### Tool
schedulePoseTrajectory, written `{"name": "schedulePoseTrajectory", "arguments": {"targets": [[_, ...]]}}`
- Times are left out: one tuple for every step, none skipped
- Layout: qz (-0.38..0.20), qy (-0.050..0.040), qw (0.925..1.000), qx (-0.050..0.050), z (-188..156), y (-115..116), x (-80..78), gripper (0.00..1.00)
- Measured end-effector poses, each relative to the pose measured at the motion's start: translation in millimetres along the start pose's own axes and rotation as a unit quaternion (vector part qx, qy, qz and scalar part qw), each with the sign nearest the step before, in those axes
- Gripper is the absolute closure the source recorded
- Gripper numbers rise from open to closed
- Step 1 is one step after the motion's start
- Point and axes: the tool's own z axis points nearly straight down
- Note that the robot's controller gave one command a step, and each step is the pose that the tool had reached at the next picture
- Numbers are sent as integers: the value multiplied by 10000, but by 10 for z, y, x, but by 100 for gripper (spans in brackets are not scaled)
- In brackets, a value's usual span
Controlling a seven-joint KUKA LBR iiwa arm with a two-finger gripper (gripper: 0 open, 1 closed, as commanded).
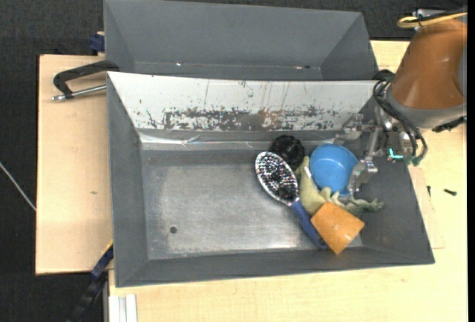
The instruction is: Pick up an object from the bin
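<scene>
Blue cup [332, 167] beside the arm [430, 76] partly hides an unclear yellowish thing [315, 199].

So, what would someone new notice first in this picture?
The bright heap at the right end of the grey bin: a round blue thing, an orange cup in front of it, and a hairbrush with a blue handle to their left. Next, the gripper, in from the right, close by the blue thing's right side.
</scene>
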Motion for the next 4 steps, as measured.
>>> {"name": "schedulePoseTrajectory", "arguments": {"targets": [[948, -198, 9953, 38, 351, 103, 299, 0], [939, -59, 9956, 9, 405, 130, 363, 100], [1642, -79, 9864, 22, 591, 279, 225, 100], [-724, -91, 9973, 29, -443, 35, 304, 100]]}}
